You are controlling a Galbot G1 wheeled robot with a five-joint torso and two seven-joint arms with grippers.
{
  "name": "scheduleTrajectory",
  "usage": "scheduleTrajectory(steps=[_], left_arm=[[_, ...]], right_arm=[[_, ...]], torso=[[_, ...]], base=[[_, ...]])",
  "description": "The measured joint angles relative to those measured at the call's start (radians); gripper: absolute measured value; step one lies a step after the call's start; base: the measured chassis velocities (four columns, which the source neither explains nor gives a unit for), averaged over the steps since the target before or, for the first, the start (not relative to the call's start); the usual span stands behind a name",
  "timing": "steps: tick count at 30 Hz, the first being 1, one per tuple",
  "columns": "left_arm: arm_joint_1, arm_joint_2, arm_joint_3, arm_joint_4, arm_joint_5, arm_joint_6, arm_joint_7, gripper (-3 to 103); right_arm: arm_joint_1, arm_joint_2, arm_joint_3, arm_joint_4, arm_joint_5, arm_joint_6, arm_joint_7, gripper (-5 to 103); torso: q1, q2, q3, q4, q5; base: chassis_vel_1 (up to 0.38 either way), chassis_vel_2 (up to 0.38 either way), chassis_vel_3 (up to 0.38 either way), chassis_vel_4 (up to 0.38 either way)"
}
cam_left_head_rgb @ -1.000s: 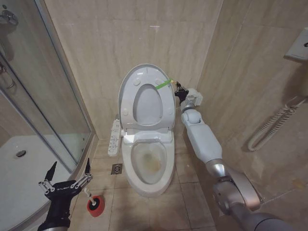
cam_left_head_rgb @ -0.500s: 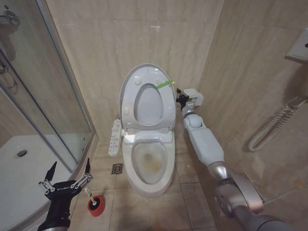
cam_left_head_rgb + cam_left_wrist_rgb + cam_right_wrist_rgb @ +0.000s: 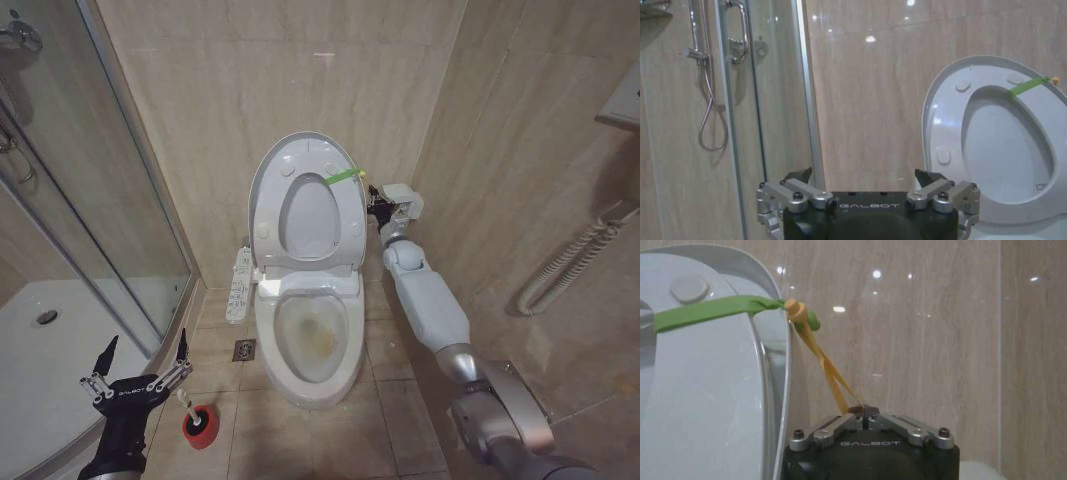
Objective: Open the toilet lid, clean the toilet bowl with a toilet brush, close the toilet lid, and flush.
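R end effector (image 3: 865, 416) eased slightly away from toilet lid (image 3: 300, 150), pinched on yellow band (image 3: 823, 365); L end effector (image 3: 140, 368) idle, spread wide.

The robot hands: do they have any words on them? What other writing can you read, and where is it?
"GALBOT" on the left tool, on its black body.
"GALBOT" on the right tool, same place.
In the head view the left tool's label is too small to read.
The white control panel beside the toilet bowl has markings too small to read.

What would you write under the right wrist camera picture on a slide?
Right gripper pinches a yellow band tied to the green strap on the raised toilet lid.
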Motion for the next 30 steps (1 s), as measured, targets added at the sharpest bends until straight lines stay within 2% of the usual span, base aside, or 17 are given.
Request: scheduleTrajectory(steps=[4,5,12,13,19,20,27,28,30], left_arm=[[0.000,0.000,0.000,0.000,0.000,0.000,0.000,100],[0.000,0.000,0.000,0.000,0.000,0.000,0.000,100],[0.000,0.000,0.000,0.000,0.000,0.000,0.000,100],[0.000,0.000,0.000,0.000,0.000,0.000,0.000,100],[0.000,0.000,0.000,0.000,0.000,0.000,0.000,100],[0.000,0.000,0.000,0.000,0.000,0.000,0.000,100],[0.000,0.000,0.000,0.000,0.000,0.000,0.000,100],[0.000,0.000,0.000,0.000,0.000,0.000,0.000,100],[0.000,0.000,0.000,0.000,0.000,0.000,0.000,100]], right_arm=[[-0.016,-0.013,0.000,0.030,0.031,-0.006,0.000,0],[-0.025,-0.020,-0.001,0.046,0.042,-0.009,0.001,18],[-0.046,-0.044,-0.001,0.100,0.064,-0.009,0.011,18],[-0.050,-0.049,0.000,0.111,0.067,-0.009,0.015,45],[-0.062,-0.065,0.008,0.134,0.068,-0.006,0.028,45],[-0.062,-0.068,0.013,0.133,0.065,0.002,0.033,73],[-0.090,-0.093,0.021,0.156,0.074,0.001,0.035,73],[-0.103,-0.102,0.020,0.175,0.085,-0.005,0.033,97],[-0.133,-0.119,0.018,0.217,0.108,-0.016,0.022,97]], torso=[[0.000,0.000,0.000,0.0003,0.0000],[0.000,0.000,0.000,0.0003,-0.0001],[0.000,0.000,0.000,0.0006,-0.0002],[0.000,0.000,0.000,0.0004,-0.0002],[0.000,0.000,0.000,-0.0001,-0.0001],[0.000,0.000,0.000,-0.0002,-0.0001],[0.000,0.000,0.000,0.0002,-0.0002],[0.000,0.000,0.000,0.0001,-0.0002],[0.000,0.000,0.000,-0.0002,-0.0002]], base=[[0.000,0.000,0.000,0.000],[0.000,0.000,0.000,0.000],[0.000,0.000,0.000,0.000],[0.000,0.000,0.000,0.000],[0.000,0.000,0.000,0.000],[0.000,0.000,0.000,0.000],[0.000,0.000,0.000,0.000],[0.000,0.000,0.000,0.000],[0.000,0.000,0.000,0.000]])
